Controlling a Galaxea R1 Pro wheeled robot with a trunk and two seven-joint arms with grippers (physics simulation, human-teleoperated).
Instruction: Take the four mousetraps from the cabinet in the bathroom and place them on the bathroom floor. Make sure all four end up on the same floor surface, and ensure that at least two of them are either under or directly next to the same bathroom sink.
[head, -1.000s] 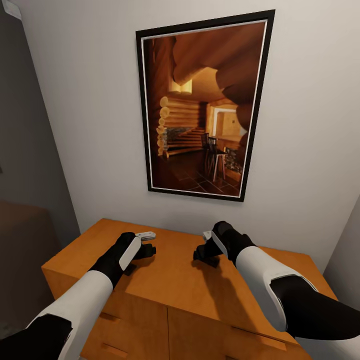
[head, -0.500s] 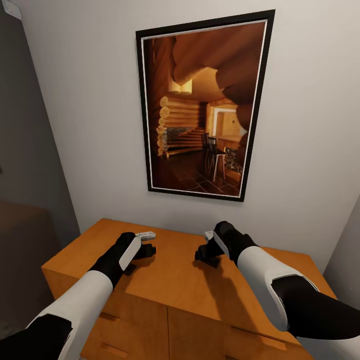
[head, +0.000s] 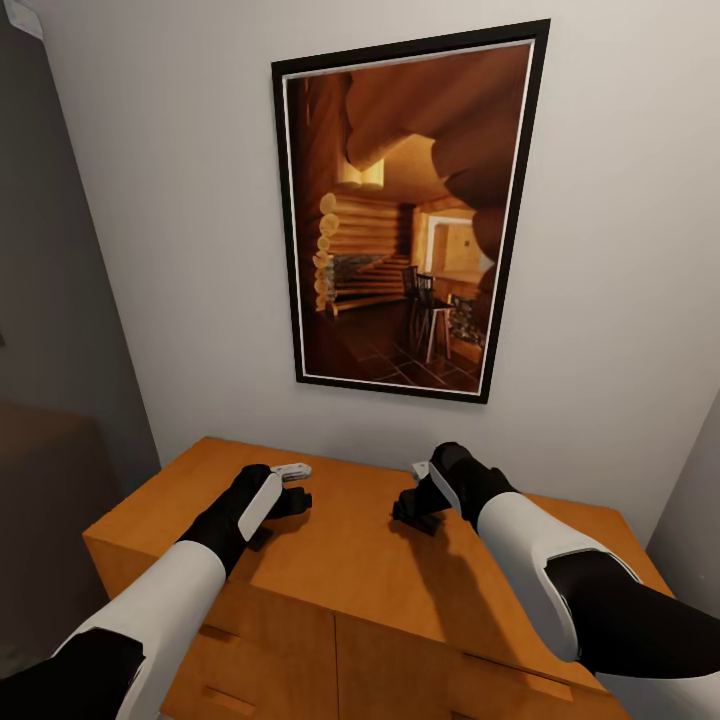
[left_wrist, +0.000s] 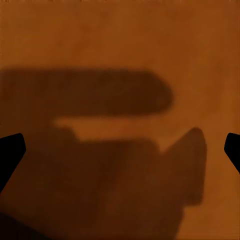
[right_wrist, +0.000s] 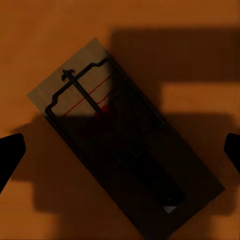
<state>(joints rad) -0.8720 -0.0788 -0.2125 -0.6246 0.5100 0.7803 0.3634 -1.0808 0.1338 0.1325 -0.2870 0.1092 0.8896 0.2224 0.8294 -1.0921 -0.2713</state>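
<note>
Mousetrap (right_wrist: 117, 145) lies flat on the cabinet (head: 350, 560) top, directly beneath the right gripper (head: 415, 508). Tan board, black wire frame, red mark near one end. Most of the board sits in the gripper's shadow; one corner end is lit. It lies at a diagonal between the two black fingertips (right_wrist: 10, 157), which stand wide apart on either side and touch nothing. Right claw well open, empty.

Left to right across the cabinet top, head view: left gripper (head: 285, 500) hovers low over the left part of the top, black wrist and white forearm reaching in from the near-left. Left wrist view has bare orange-brown wood with the gripper's own shadow on it, and the tips of both fingers (left_wrist: 11, 150) far apart at the frame edges. Left claw wide open, nothing in it. Right gripper sits just right of the cabinet's middle, close above the wood.

Cabinet front below the arms: flat drawer fronts, a bar handle (head: 225, 700) just visible.

Above the cabinet, on the pale wall (head: 620, 250), hangs a black-framed picture (head: 405, 215) of a log interior.
</note>
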